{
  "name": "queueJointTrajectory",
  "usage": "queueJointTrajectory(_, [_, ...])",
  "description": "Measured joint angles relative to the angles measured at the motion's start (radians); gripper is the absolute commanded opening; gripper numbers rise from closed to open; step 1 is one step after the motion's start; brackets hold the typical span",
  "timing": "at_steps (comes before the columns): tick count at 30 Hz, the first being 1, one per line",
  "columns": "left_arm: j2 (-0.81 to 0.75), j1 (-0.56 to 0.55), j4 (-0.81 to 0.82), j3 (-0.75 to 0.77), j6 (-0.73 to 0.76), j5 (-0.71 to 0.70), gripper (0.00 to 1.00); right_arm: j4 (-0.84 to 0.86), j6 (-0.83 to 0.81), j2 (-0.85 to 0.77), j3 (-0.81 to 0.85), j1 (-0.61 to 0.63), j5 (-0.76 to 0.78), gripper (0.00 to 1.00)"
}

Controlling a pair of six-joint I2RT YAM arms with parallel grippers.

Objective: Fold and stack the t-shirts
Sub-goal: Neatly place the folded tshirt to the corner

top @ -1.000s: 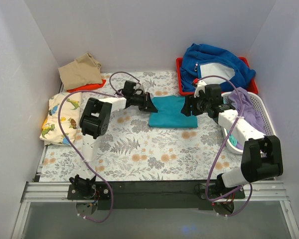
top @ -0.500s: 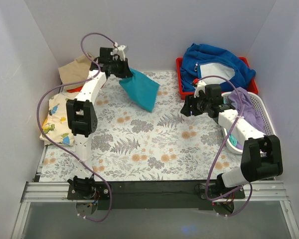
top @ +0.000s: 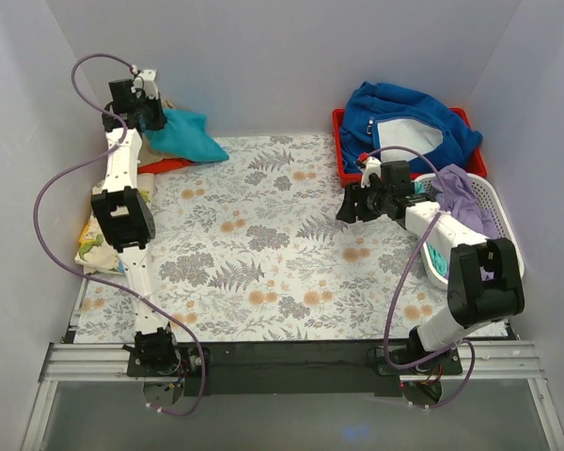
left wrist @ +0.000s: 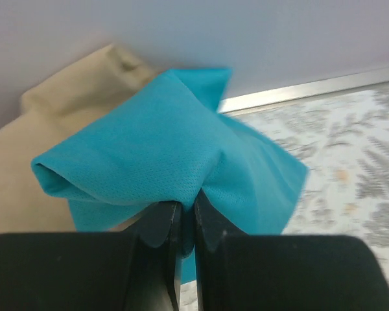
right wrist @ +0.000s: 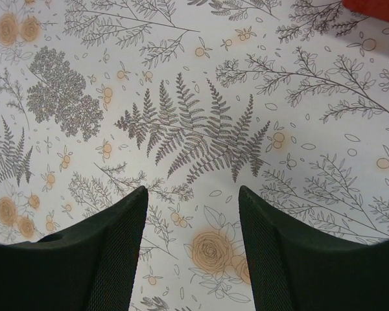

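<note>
Two arms reach over the fern-print table cover (top: 263, 254). The left gripper (top: 153, 115) is raised above the cover's far left corner, and the left wrist view shows the left gripper (left wrist: 185, 214) pinched tight on a bunched fold of the teal t-shirt (left wrist: 149, 149). That teal t-shirt (top: 183, 139) hangs in a crumpled bundle over the tan t-shirt (left wrist: 26, 162), which lies at the cover's far left corner against the back wall. A strip of the orange t-shirt (top: 164, 165) shows just below the bundle, at the cover's far left edge. The dinosaur-print t-shirt (top: 89, 246) lies along the cover's left edge. The right gripper (top: 346, 211) hovers over the right half of the cover, its jaws spread wide with nothing between them, only the printed cover (right wrist: 181, 97) beneath. At the cover's right edge, the lavender t-shirt (top: 465, 202) drapes in a white basket (top: 501, 225).
</note>
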Motion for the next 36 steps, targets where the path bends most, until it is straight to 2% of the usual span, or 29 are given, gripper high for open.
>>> queueJointTrajectory(5, [0.019, 0.093, 0.000, -0.040, 0.018, -0.045, 0.00, 0.001, 0.004, 0.071, 0.023, 0.000, -0.034, 0.63])
queueJointTrajectory(16, [0.021, 0.235, 0.083, -0.042, -0.008, -0.006, 0.01, 0.010, 0.031, 0.113, 0.029, 0.000, -0.106, 0.63])
queueJointTrajectory(18, [0.028, 0.247, 0.105, -0.043, -0.019, -0.006, 0.17, 0.013, 0.032, 0.116, 0.029, 0.000, -0.116, 0.63])
queueJointTrajectory(20, [0.034, 0.252, 0.129, -0.061, -0.029, -0.003, 0.52, 0.016, 0.035, 0.121, 0.029, 0.000, -0.126, 0.63])
queueJointTrajectory(22, [0.034, 0.252, 0.138, -0.093, -0.042, 0.013, 0.77, 0.016, 0.038, 0.125, 0.029, 0.000, -0.132, 0.63])
queueJointTrajectory(30, [0.024, 0.206, 0.124, -0.235, -0.117, 0.050, 0.79, 0.038, 0.057, 0.126, 0.029, 0.000, -0.155, 0.63])
queueJointTrajectory(36, [-0.101, 0.095, 0.074, -0.369, -0.180, 0.033, 0.80, 0.058, 0.061, 0.101, 0.011, 0.000, -0.158, 0.64])
